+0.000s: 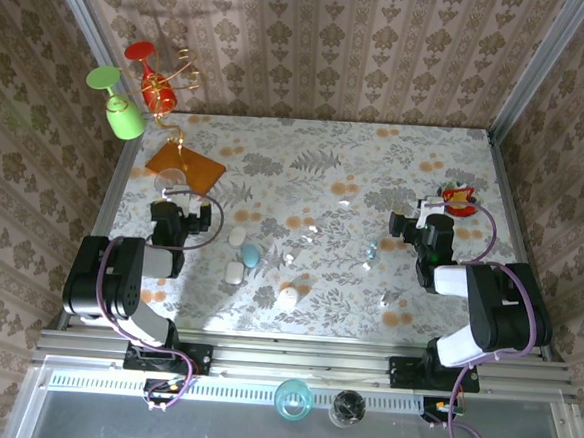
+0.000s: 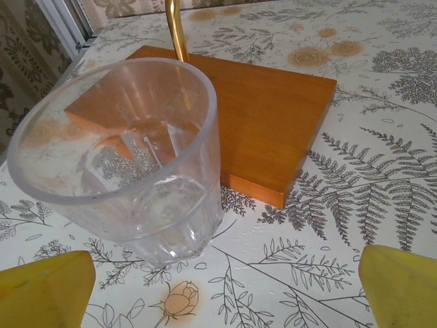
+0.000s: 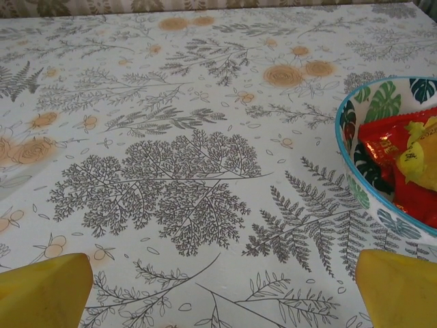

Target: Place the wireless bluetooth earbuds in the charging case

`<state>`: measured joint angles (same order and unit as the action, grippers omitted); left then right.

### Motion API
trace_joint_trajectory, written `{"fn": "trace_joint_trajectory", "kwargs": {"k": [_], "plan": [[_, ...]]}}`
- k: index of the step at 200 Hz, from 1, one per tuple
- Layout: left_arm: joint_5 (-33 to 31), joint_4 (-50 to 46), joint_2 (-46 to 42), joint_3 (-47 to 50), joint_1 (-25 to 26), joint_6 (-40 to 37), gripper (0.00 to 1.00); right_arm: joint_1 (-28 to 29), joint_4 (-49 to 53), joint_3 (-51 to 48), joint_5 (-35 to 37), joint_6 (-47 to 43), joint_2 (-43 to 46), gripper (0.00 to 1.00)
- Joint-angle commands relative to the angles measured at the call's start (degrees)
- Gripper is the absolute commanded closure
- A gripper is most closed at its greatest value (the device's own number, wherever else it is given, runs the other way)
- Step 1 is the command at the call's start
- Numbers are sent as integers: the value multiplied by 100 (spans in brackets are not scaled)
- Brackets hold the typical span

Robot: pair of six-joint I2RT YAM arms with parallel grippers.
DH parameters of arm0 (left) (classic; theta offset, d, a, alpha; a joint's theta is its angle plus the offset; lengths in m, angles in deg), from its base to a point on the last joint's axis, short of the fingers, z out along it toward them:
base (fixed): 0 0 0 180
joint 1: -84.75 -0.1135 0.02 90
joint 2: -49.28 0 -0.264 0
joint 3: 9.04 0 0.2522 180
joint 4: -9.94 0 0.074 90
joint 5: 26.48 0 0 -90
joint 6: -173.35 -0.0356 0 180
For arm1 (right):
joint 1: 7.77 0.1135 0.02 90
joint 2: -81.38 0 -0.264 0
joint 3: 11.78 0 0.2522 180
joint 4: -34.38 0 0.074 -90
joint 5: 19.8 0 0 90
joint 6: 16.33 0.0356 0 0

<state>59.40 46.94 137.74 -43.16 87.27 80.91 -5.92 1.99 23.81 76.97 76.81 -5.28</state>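
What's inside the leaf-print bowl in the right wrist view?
Shiny red wrappers and a yellow piece lie in the bowl. They cover its bottom, so anything beneath them can't be seen.

The counter (image 1: 407, 157) wears grey ferns and orange blossoms on white; the board (image 2: 266, 116) is orange, the bowl (image 3: 379, 102) teal-rimmed with green leaves inside.
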Motion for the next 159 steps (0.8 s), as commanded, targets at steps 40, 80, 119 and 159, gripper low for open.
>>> {"fn": "trace_joint_trajectory", "kwargs": {"k": [40,80,119,159], "plan": [[-51,259,78,-177,-52,-126,0,-44,-272,158,-91,-103,-109,0],[-34,240,76,-188,-76,-100,0,-44,-295,130,-51,-82,-73,0],[-607,420,-185,16,10,-16,0,-35,237,117,134,-30,554,0],[-1161,-551,-1117,-79,371,-271,0,46,1367,201,248,231,1668,0]]}}
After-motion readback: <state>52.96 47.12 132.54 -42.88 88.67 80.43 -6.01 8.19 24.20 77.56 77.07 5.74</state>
